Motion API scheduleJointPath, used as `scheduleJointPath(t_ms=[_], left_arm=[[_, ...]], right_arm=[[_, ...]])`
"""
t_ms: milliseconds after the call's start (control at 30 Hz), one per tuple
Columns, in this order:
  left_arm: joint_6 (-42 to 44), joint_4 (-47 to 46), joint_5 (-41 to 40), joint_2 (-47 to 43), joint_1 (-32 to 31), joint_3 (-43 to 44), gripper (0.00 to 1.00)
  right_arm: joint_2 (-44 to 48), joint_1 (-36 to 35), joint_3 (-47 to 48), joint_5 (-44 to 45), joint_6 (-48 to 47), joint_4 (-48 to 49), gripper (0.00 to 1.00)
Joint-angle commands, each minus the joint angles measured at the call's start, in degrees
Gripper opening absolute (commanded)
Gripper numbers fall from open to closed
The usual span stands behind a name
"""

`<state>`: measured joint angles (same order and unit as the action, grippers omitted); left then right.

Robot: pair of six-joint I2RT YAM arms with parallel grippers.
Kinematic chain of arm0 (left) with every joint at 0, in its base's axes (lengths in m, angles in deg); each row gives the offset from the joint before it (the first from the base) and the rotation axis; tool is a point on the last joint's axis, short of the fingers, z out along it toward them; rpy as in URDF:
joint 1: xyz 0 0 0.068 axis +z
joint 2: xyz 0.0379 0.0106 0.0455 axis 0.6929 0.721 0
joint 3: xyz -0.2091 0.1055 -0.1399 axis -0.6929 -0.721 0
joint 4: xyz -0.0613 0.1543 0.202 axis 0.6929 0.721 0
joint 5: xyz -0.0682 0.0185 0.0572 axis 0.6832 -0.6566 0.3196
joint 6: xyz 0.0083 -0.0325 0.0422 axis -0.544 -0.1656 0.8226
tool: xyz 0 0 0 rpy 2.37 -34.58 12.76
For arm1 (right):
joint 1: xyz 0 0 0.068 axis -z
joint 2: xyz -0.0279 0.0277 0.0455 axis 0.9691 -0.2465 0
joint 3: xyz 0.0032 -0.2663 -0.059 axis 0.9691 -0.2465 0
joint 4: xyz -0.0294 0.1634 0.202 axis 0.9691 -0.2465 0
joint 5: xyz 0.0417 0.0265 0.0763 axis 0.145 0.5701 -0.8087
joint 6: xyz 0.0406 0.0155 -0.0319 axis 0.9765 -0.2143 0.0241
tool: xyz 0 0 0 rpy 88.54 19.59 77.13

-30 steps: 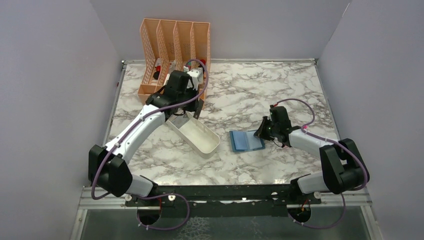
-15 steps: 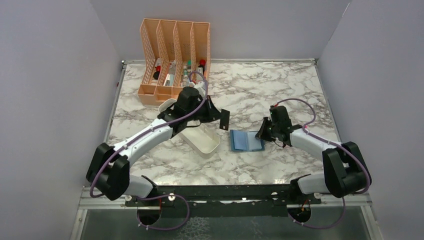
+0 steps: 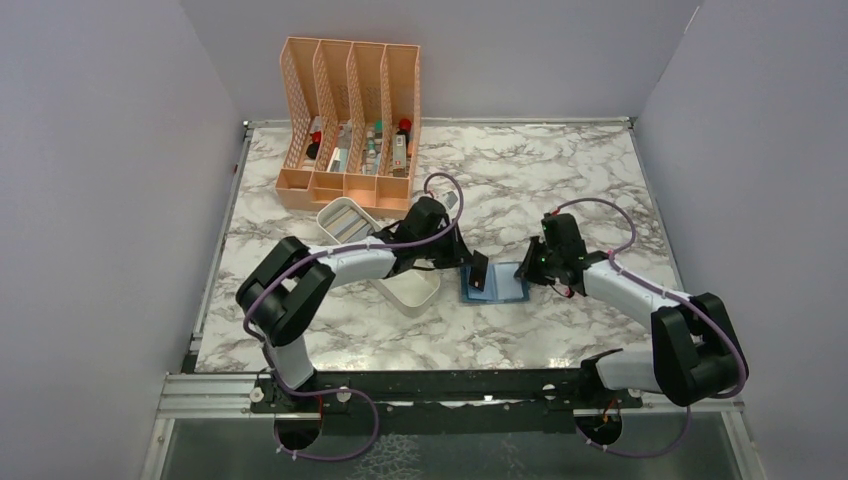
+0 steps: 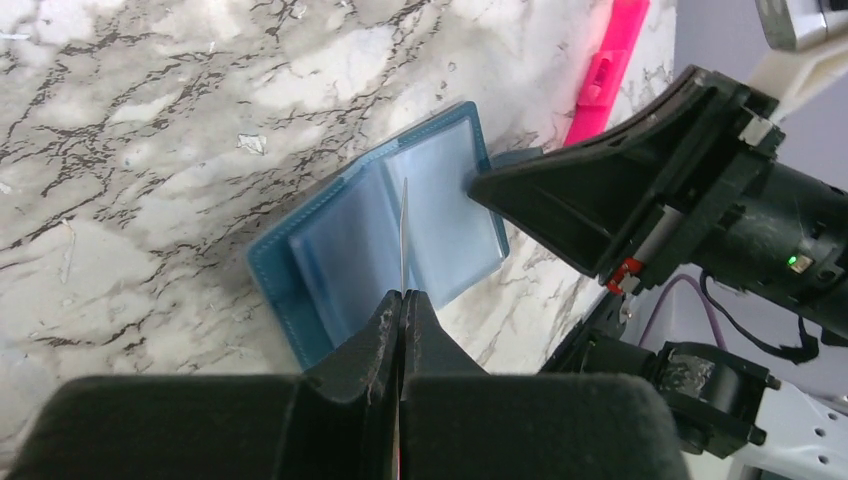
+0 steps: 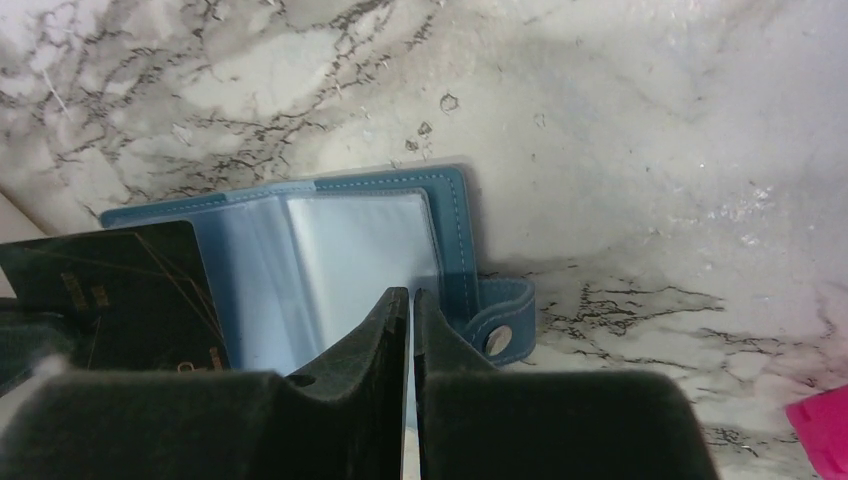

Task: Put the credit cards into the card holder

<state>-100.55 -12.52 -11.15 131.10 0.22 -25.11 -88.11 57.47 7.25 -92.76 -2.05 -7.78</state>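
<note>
A dark card (image 3: 479, 270) is being held edge-on in the tightly closed left gripper (image 4: 402, 297), just above the left half of the open card holder (image 3: 497, 284). The holder is lying flat at the centre of the top view, pockets up, with its long axis running left to right. The card's long axis is being held roughly parallel to the holder's fold. The right gripper (image 5: 410, 322) is being held at the holder's right edge with only a narrow gap between its jaws. Whether a leaf is being pinched cannot be told.

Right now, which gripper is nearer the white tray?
Left. The left gripper, holding a card, is beside the tray; the right gripper is beyond the wallet, farther off.
</note>
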Motion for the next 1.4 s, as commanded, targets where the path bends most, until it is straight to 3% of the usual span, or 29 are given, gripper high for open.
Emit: scheduleJointPath(t_ms=[0,400,767,1367], left_arm=[[-1.6,-5.1,-1.4,2.7,-0.9,0.7,0.00],[-3.3,-8.3,-2.1,6.6,-3.6,0.1,0.00],[-6.7,-7.8,-8.3,6.9,-4.4,-1.3,0.00],[-11.5,-10.3,-10.4,7.6,-6.4,-2.9,0.00]], right_arm=[[0.4,0.1,-1.7,2.3,0.0,-0.8,0.10],[1.9,0.1,-5.9,1.1,3.2,1.3,0.08],[2.4,0.1,-5.9,0.9,2.4,1.0,0.08],[3.5,0.1,-5.2,1.5,2.2,-0.2,0.08]])
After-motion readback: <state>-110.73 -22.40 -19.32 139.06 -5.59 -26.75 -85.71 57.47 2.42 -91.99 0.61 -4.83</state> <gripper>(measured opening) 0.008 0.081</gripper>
